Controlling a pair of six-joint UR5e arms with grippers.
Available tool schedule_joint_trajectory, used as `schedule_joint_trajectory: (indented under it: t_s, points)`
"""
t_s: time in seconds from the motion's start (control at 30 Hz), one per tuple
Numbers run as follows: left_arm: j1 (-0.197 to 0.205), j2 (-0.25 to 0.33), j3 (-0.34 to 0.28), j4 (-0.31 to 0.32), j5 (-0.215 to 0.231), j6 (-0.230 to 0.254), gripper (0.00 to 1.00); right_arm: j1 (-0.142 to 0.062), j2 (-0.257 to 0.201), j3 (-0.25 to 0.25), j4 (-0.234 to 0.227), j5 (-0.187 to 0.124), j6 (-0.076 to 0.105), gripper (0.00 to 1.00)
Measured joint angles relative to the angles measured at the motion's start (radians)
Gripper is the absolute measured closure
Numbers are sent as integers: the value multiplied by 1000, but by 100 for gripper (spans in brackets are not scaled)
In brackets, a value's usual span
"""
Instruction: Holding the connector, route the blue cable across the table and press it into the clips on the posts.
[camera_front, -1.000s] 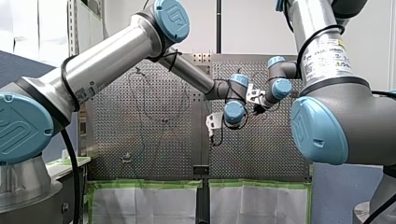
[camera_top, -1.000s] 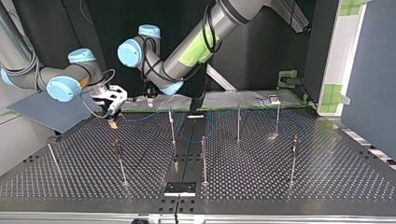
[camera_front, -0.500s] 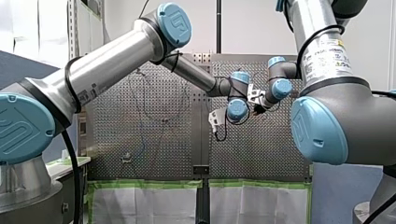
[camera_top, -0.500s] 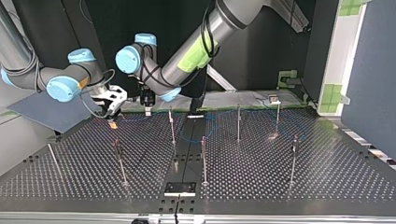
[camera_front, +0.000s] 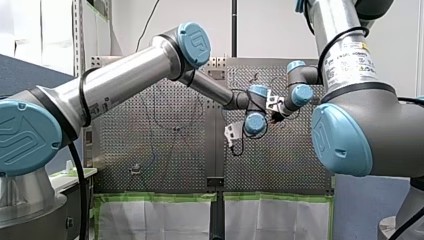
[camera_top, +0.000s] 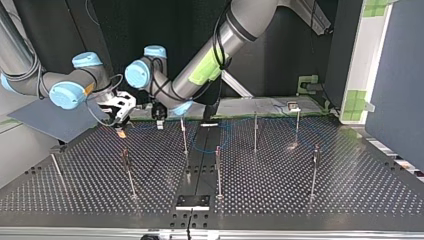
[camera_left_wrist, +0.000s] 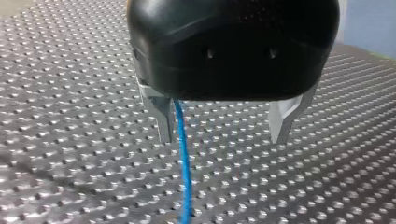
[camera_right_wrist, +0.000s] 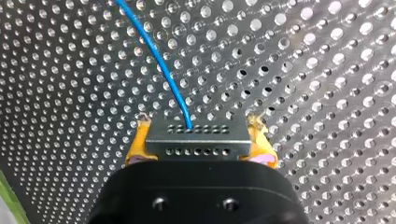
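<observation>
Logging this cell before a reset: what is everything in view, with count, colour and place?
table: one, silver, perforated, under everything
posts: seven, metal, standing across the table
connector: one, grey, in the right end effector
blue cable: one, blue, from the connector over the table
plate: one, black, top view's near table edge
left end effector: one, black, metal fingers open, cable between them
right end effector: one, yellow pads, shut on the connector

Perforated metal table (camera_top: 300, 190), green-taped white sheets (camera_front: 155, 220) along one edge, small black plate (camera_top: 192, 202) at the opposite edge
</observation>
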Motion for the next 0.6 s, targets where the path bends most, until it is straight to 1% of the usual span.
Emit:
schedule_joint_trajectory:
  t_s: [0.13, 0.33, 0.37, 0.4, 0.43, 0.47, 0.5, 0.53, 0.57, 0.6]
  points:
    - [1, -2, 16, -5, -3, -1, 0, -1, 0, 0, 0, 0, 0, 100]
    - [0, -2, 14, -14, -6, -1, 0, -1, 0, 0, 0, -2, 2, 100]
    - [0, -3, 10, -16, -7, 0, 15, -1, 0, 0, 0, -5, 2, 100]
    - [1, -2, 4, -17, -6, 0, 15, -1, 0, 0, -1, -10, 3, 100]
    - [1, -2, 0, -17, -6, 0, 30, -1, 0, 0, -1, -15, 3, 100]
    - [1, -2, -5, -18, -5, 1, 53, -1, 0, 0, -1, -20, 4, 100]
    - [2, -2, -10, -19, -4, 2, 53, -1, 0, 0, -1, -26, 4, 100]
    - [2, -2, -13, -20, -2, 3, 67, -1, 0, 0, -1, -31, 4, 100]
    - [2, -2, -14, -20, 0, 5, 86, 0, 0, 0, -1, -34, 4, 100]
    - [3, -2, -14, -20, 6, 6, 86, 0, -1, 0, -1, -38, 4, 100]
